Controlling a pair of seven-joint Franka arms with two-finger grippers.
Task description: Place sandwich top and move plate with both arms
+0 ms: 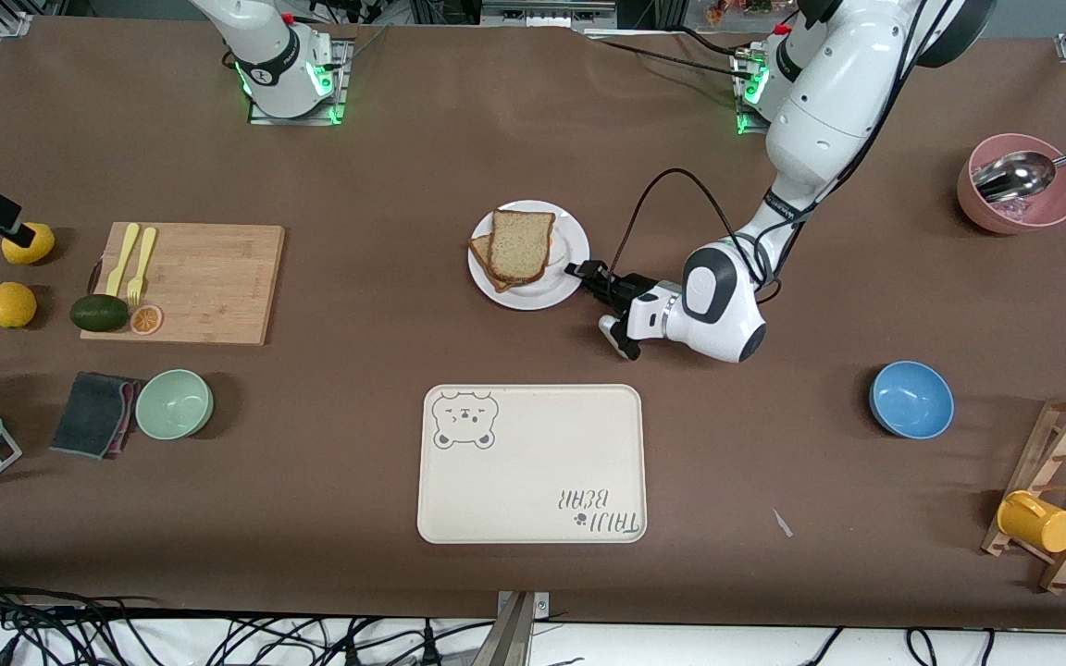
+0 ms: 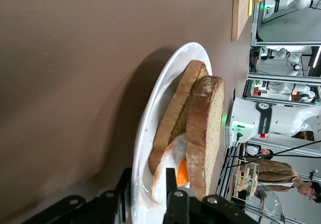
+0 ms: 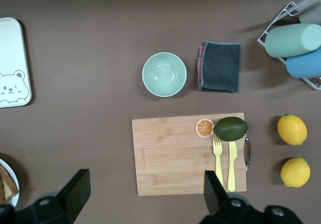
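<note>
The sandwich top [image 1: 524, 242] lies on the browner slice with fried egg [image 1: 480, 252], on the white plate [image 1: 572, 242] at the table's middle. In the left wrist view the top slice [image 2: 205, 128] covers the egg [image 2: 173, 166] on the plate [image 2: 150, 123]. My left gripper [image 1: 582, 274] is at the plate's rim on the side toward the left arm's end. Its jaws straddle the rim [image 2: 146, 184], one finger under it and one on it, not yet shut on the plate. My right gripper [image 3: 143, 184] is open and empty, high over the table beside the cutting board [image 3: 188, 153].
The cream bear tray [image 1: 533, 462] lies nearer the front camera than the plate. The cutting board [image 1: 186, 282] with forks and an avocado, a green bowl [image 1: 174, 403] and a cloth [image 1: 93, 413] lie toward the right arm's end. A blue bowl [image 1: 911, 399] and a pink bowl [image 1: 1019, 199] lie toward the left arm's end.
</note>
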